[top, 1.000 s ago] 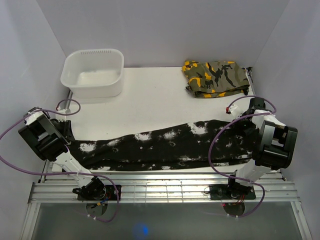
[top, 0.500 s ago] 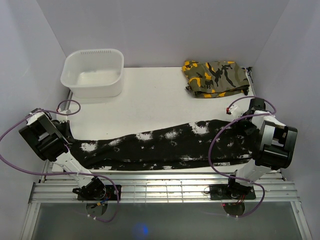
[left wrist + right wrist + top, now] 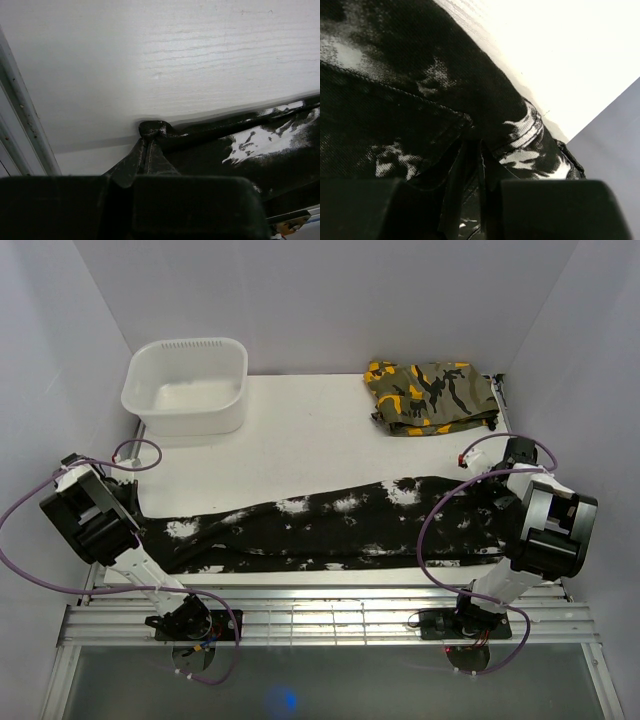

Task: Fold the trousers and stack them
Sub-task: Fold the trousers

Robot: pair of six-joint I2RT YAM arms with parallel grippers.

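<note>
The white surface (image 3: 310,440) carried three things. The trousers (image 3: 340,530), black with white splotches, lay stretched lengthwise along its near edge, reaching almost from the left edge to the right. A white plastic tub (image 3: 187,385) stood at the far left corner. A folded camouflage garment (image 3: 432,397) lay at the far right corner, well apart from the tub.

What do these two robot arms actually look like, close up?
Both the left arm and right arm mix white links with boxy black joint housings. A thin purple cable loops loosely along each. The left gripper and right gripper end in two slim, black, tapering fingers. Each round black base shows small coloured wires.
</note>
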